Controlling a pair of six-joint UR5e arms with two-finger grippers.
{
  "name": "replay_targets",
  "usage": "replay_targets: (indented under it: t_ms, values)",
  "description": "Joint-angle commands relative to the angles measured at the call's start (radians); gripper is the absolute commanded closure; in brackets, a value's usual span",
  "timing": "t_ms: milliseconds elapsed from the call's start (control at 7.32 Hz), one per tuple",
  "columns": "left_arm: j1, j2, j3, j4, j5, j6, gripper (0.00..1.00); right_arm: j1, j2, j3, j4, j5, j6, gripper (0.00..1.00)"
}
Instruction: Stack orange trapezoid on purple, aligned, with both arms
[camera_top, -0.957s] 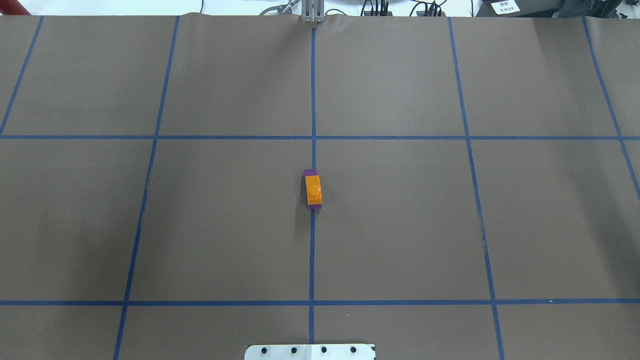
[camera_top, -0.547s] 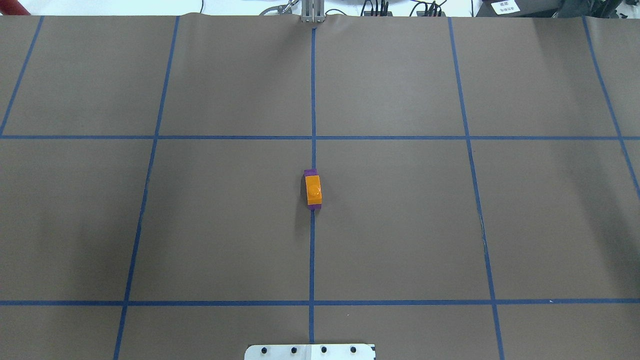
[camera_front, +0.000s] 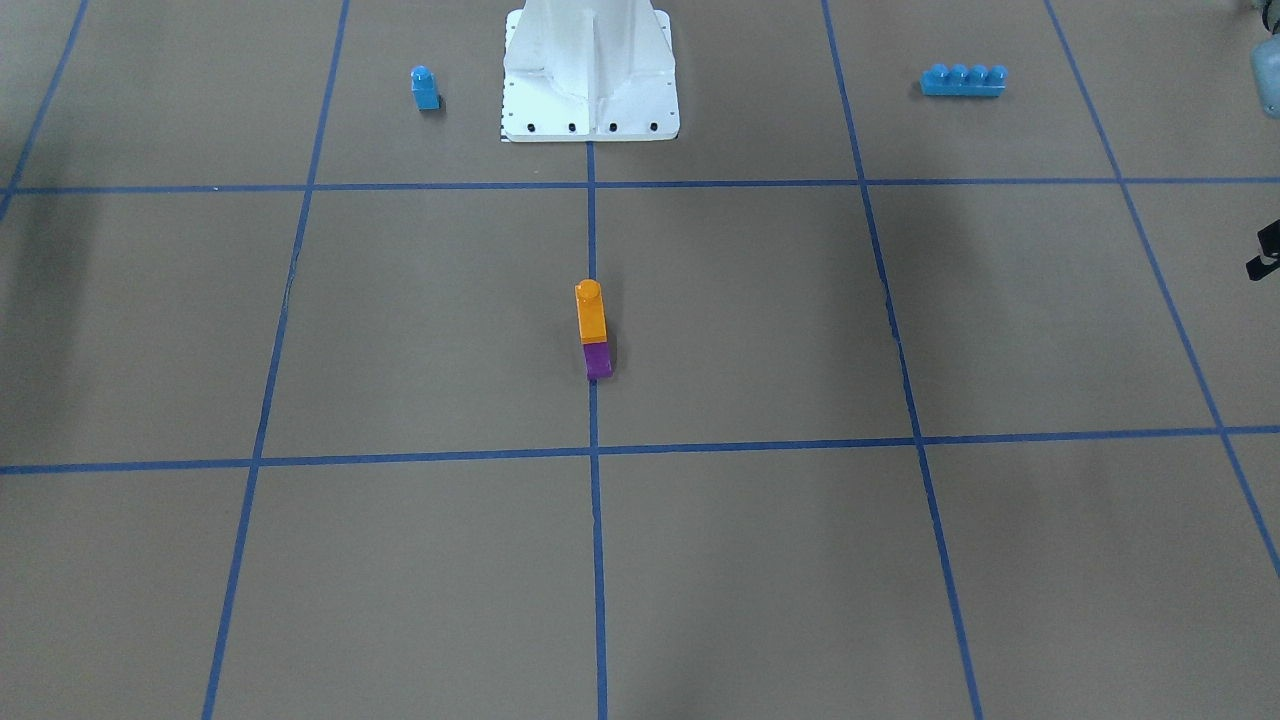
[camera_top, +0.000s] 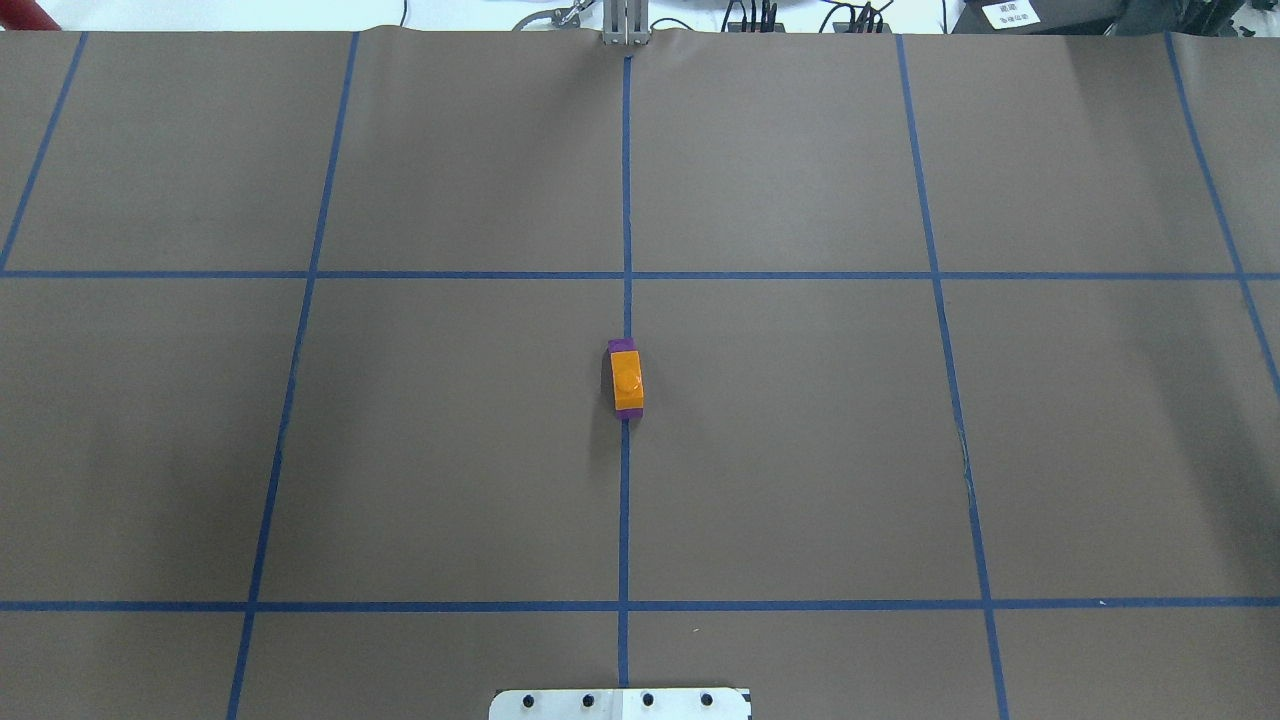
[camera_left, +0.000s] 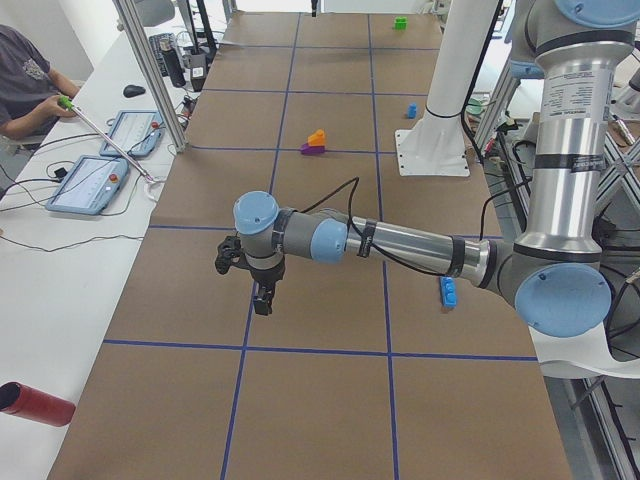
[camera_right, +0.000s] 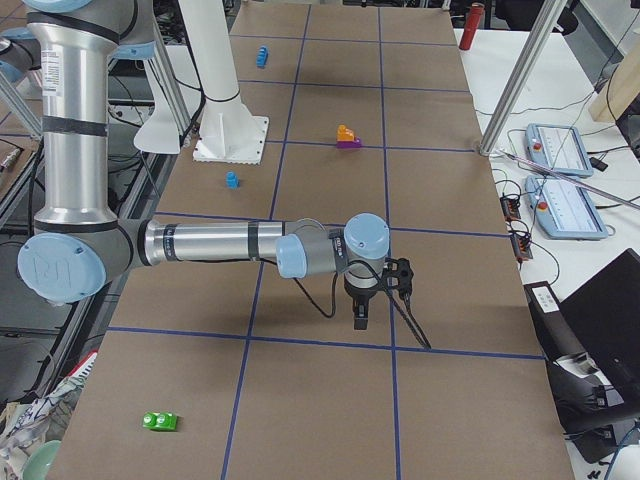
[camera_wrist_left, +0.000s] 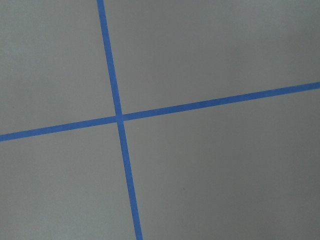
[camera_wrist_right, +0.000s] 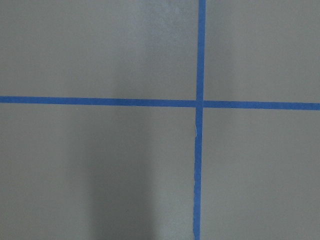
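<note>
Orange trapezoid (camera_front: 591, 316) atop purple (camera_front: 597, 361); whether left end effector (camera_left: 262, 297) and right end effector (camera_right: 360, 318) gape, cannot tell

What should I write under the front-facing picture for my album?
Orange trapezoid stacked on purple brick, with a small blue brick, long blue brick and white base mount behind.

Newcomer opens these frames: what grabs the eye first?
The orange trapezoid sits stacked on the purple brick in the middle of the table, right on the centre tape line, with nothing touching it. Both arms are well away from the stack: the left arm and the right arm each stretch out over the table near its opposite ends.
</note>
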Motion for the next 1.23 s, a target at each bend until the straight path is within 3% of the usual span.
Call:
replay_targets:
  t_ms: [0, 410, 1093]
  values:
    - [-0.034, 0.008, -0.004, 0.004, 0.002, 0.000, 0.00, 0.000, -0.001, 0.003, 0.004, 0.043, -0.004, 0.00]
    - [-0.029, -0.011, -0.007, 0.000, -0.001, -0.002, 0.00, -0.001, -0.019, 0.003, 0.064, 0.048, -0.004, 0.00]
    - [-0.028, -0.017, -0.019, 0.000, 0.000, -0.002, 0.00, -0.007, -0.027, -0.016, 0.066, 0.048, -0.001, 0.00]
